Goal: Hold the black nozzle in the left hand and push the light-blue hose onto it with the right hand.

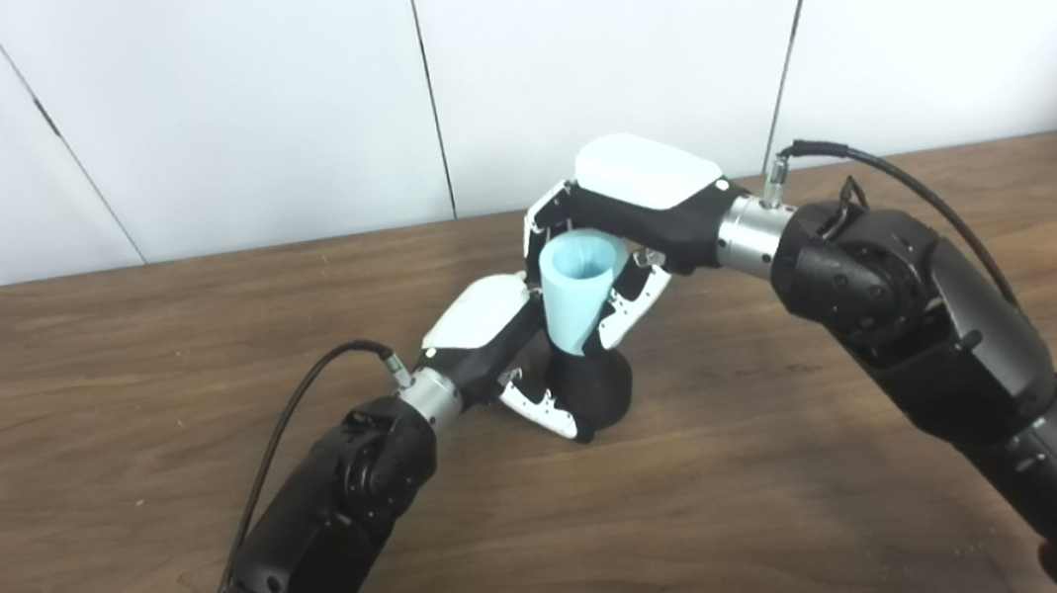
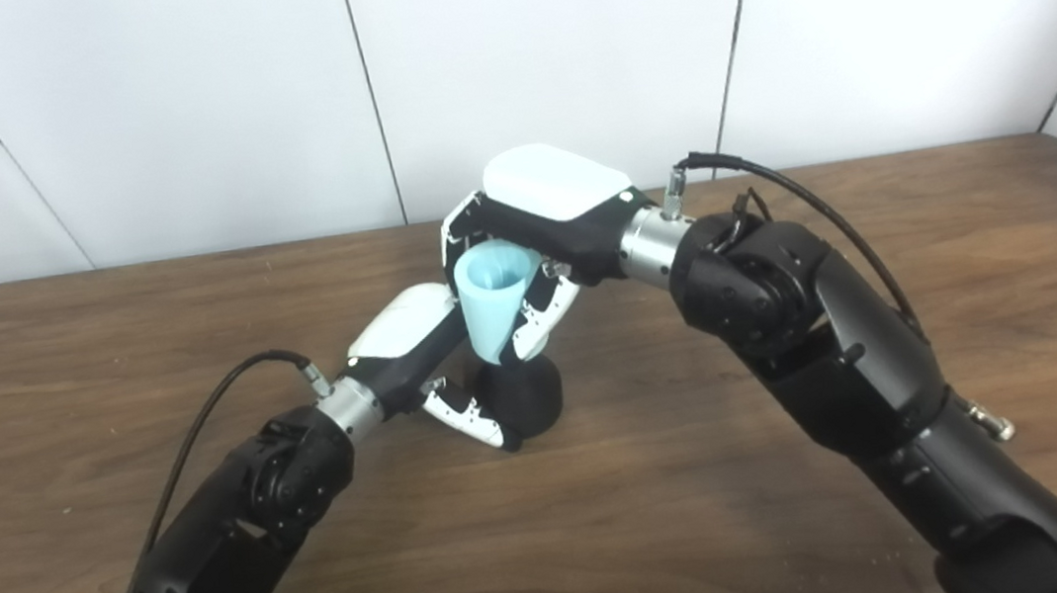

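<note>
Left fingers (image 1: 542, 412): wrapped round the black nozzle (image 1: 604, 389), pinning its base to the table (image 1: 99, 365) so it takes a downward push.
Right fingers (image 1: 624, 303): closed on the light-blue hose (image 1: 580, 293), narrow end down.
Hose: at 12 o'clock of the nozzle, tip touching its top; how far it is seated, I cannot tell.
Left hand (image 1: 482, 327): reaches in from 9 o'clock, leaving the top free.
Right hand (image 1: 646, 194): above, placed to press down.
</note>
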Robot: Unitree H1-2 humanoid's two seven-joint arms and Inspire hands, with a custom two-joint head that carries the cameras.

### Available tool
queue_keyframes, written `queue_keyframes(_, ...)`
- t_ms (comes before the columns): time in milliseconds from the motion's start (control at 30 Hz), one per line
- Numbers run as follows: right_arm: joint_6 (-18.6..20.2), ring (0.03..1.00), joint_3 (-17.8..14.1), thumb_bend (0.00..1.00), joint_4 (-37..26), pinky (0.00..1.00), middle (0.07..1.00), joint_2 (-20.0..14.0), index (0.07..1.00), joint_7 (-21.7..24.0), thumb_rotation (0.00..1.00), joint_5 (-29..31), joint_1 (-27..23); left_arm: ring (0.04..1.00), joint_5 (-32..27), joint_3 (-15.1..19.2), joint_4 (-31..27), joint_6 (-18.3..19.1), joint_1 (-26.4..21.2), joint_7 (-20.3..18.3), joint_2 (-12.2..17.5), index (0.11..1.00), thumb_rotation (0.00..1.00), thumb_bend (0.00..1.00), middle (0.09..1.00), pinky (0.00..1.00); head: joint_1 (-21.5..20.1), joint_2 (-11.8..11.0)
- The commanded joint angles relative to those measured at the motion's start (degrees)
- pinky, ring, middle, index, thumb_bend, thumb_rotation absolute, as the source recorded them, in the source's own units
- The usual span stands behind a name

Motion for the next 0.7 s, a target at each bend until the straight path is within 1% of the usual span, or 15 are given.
queue_keyframes(0, -2.8, 0.432, 2.5, 0.52, 0.4, 0.37, 0.453, -1.4, 0.511, 3.1, 0.0, 0.5, 1.5, 0.614, 2.6, -1.5, 1.4, 1.2, 0.8, -3.1, 0.1, 0.479, 0.0, 0.53, 0.493, 1.0, 0.0, 0.0)
queue_keyframes(33, -2.9, 0.449, 2.7, 0.52, 0.4, 0.39, 0.459, -1.6, 0.497, 3.2, 0.0, 0.5, 1.5, 0.614, 2.5, -1.5, 1.4, 1.1, 0.8, -3.1, 0.1, 0.479, 0.0, 0.53, 0.492, 1.0, 0.0, 0.0)
queue_keyframes(167, -2.6, 0.477, 2.8, 0.52, 0.6, 0.43, 0.472, -2.3, 0.47, 3.4, 0.0, 0.3, 0.9, 0.614, 2.4, -1.4, 2.0, 0.7, 0.6, -3.0, 0.2, 0.479, 0.0, 0.53, 0.493, 1.0, -0.3, -0.2)
queue_keyframes(267, -1.7, 0.442, 1.9, 0.52, -0.1, 0.4, 0.467, -2.4, 0.495, 2.9, 0.0, 0.4, 0.6, 0.615, 2.4, -1.4, 2.1, 0.7, 0.6, -3.1, 0.3, 0.478, 0.0, 0.53, 0.495, 1.0, -0.5, -0.4)
queue_keyframes(333, -1.1, 0.42, 1.2, 0.52, -1.7, 0.37, 0.498, -2.5, 0.53, 1.9, 0.0, -0.8, 0.8, 0.615, 2.3, -1.3, 2.0, 0.7, 0.7, -3.1, 0.3, 0.478, 0.0, 0.53, 0.494, 1.0, -0.5, -0.4)
queue_keyframes(367, -1.3, 0.529, 0.8, 0.68, -2.8, 0.4, 0.618, -2.6, 0.642, 0.9, 0.01, -2.0, 1.0, 0.615, 2.2, -1.3, 2.0, 0.7, 0.7, -3.1, 0.3, 0.477, 0.0, 0.53, 0.495, 1.0, -0.5, -0.4)
queue_keyframes(400, -1.8, 0.635, 0.4, 0.78, -3.6, 0.45, 0.729, -2.6, 0.732, -0.6, 0.05, -3.2, 1.3, 0.615, 2.2, -1.2, 2.0, 0.7, 0.7, -3.1, 0.3, 0.477, 0.0, 0.53, 0.497, 1.0, -0.5, -0.6)
queue_keyframes(433, -2.5, 0.736, -0.1, 0.87, -4.0, 0.53, 0.826, -2.5, 0.804, -2.1, 0.1, -4.3, 1.7, 0.615, 2.2, -1.2, 2.0, 0.6, 0.8, -3.1, 0.3, 0.476, 0.0, 0.53, 0.497, 1.0, -0.5, -0.6)
queue_keyframes(500, -3.8, 0.836, -1.2, 0.92, -4.5, 0.62, 0.915, -2.4, 0.869, -4.5, 0.16, -5.7, 2.1, 0.615, 2.1, -1.1, 2.2, 0.4, 0.8, -3.1, 0.4, 0.478, 0.0, 0.53, 0.494, 1.0, -0.5, -0.7)
queue_keyframes(567, -3.3, 0.906, -2.1, 0.95, -5.2, 0.7, 0.97, -2.5, 0.922, -4.4, 0.21, -6.9, 1.9, 0.614, 2.1, -1.0, 2.4, 0.2, 0.7, -3.0, 0.4, 0.484, 0.0, 0.53, 0.482, 1.0, -0.5, -0.8)
queue_keyframes(600, -2.0, 0.934, -2.4, 0.96, -5.7, 0.73, 0.985, -2.5, 0.948, -3.2, 0.24, -7.7, 1.5, 0.613, 2.1, -1.0, 2.6, 0.1, 0.7, -3.0, 0.4, 0.486, 0.0, 0.53, 0.476, 1.0, -0.7, -0.9)
queue_keyframes(633, 0.4, 0.965, -2.7, 0.98, -6.5, 0.77, 0.994, -2.5, 0.979, -1.0, 0.27, -8.5, 1.1, 0.611, 2.1, -1.0, 2.7, 0.1, 0.6, -3.0, 0.4, 0.489, 0.0, 0.53, 0.469, 1.0, -0.7, -0.9)
queue_keyframes(667, 3.4, 0.982, -3.0, 0.99, -7.4, 0.79, 0.997, -2.4, 0.99, 1.7, 0.29, -9.2, 0.6, 0.61, 2.2, -1.0, 2.9, 0.0, 0.6, -2.9, 0.3, 0.49, 0.0, 0.53, 0.467, 1.0, -0.7, -0.9)
